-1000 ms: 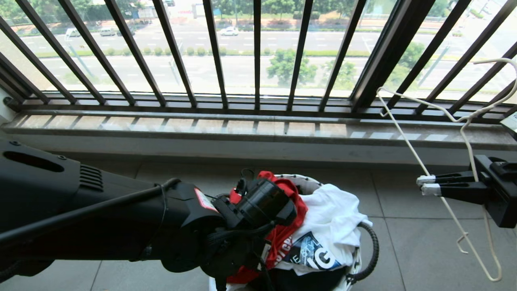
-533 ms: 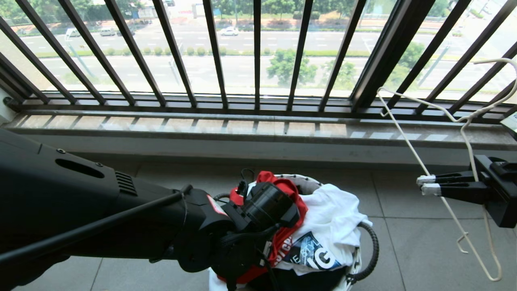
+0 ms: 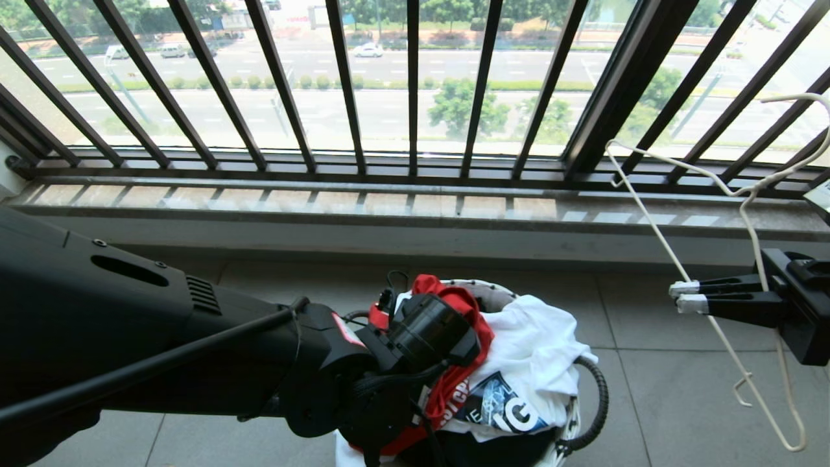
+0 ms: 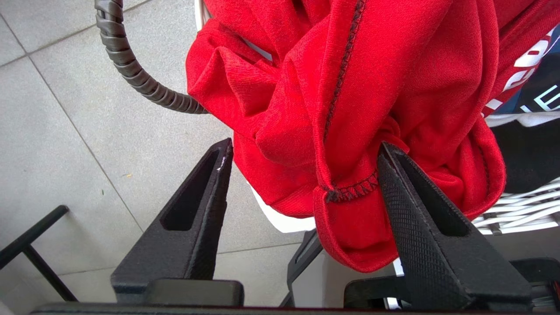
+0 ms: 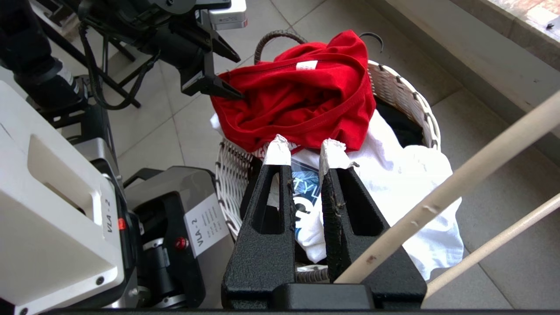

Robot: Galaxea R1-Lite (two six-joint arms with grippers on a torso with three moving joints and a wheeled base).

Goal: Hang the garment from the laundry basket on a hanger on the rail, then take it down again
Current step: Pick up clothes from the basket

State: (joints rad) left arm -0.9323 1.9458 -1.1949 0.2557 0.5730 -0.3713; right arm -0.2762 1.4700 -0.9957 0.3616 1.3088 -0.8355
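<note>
The left pincer (image 4: 302,175) stands spread around a bunched fold of the red short-sleeved T-shirt (image 4: 350,87), which lies heaped on top in the small round white-rimmed laundry basket (image 5: 407,100). One finger touches cloth; the other looks clear of it, though folds hide the contact. Closing here may catch only a thin hem, which could slip. Beyond the basket, the right pincer (image 3: 684,296) is pressed onto the thin white wire hanger (image 3: 648,201), which could snag.

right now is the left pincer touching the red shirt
Touching. In the left wrist view one finger of the open left pincer presses into a fold of the red shirt; the other finger stands clear of it.
</note>
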